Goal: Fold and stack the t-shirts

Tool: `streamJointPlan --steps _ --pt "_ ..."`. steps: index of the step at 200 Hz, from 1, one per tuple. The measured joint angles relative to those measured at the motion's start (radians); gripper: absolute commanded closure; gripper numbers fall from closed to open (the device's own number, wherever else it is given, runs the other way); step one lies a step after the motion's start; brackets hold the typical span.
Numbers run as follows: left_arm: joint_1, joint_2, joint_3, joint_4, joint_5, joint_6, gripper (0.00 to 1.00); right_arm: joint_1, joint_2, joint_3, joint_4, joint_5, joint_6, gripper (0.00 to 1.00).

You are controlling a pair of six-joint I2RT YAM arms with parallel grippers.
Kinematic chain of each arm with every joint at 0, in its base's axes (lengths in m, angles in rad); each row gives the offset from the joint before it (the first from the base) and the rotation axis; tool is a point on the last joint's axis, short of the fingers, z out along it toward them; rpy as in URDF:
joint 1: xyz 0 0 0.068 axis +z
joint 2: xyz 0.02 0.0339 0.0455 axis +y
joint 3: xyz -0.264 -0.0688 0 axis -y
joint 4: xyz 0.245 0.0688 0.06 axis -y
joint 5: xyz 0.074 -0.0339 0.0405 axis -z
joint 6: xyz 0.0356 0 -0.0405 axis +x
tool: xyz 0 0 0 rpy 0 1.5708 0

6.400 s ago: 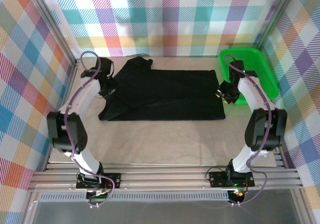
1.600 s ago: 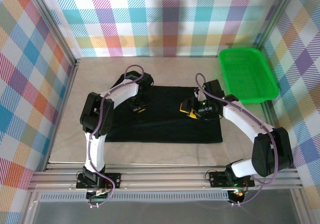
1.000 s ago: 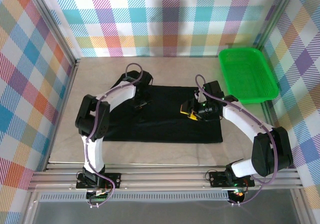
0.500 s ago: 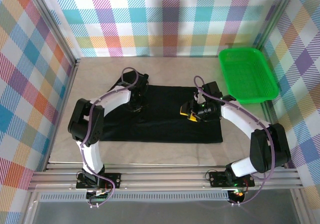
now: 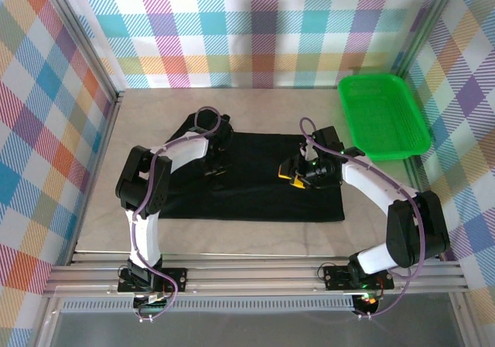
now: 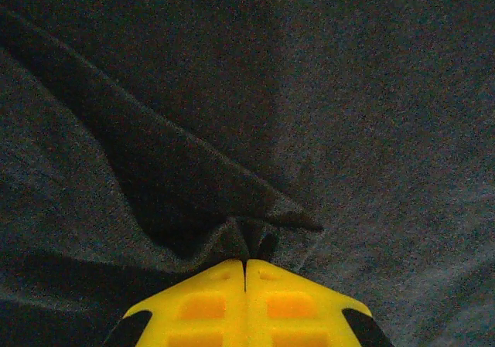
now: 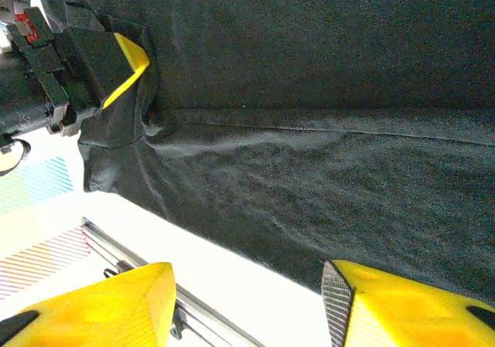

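The left gripper is clamped on a raised fold of the black t-shirt spread on the table. The right gripper hovers above the shirt, fingers apart.

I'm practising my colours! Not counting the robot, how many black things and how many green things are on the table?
Black t-shirt: 1
Green basket: 1
Total: 2

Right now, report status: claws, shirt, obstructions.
Left claw shut, pinching a fold of the black t-shirt. Right claw open over it, empty. Green basket apart, far right.
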Motion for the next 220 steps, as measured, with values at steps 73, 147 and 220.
streamJointPlan --steps 73,147,220 --pt "-0.032 0.0 0.043 -0.003 -0.01 0.09 1.0 0.0 0.031 0.0 0.0 0.0 0.0 0.47" --pt "-0.053 -0.038 0.029 -0.014 -0.084 0.179 0.56 0.0 0.059 0.0 -0.003 0.008 0.0 0.48" --pt "0.161 -0.351 -0.183 0.01 -0.078 0.031 0.71 -0.013 0.07 -0.035 -0.026 0.073 0.012 0.52"
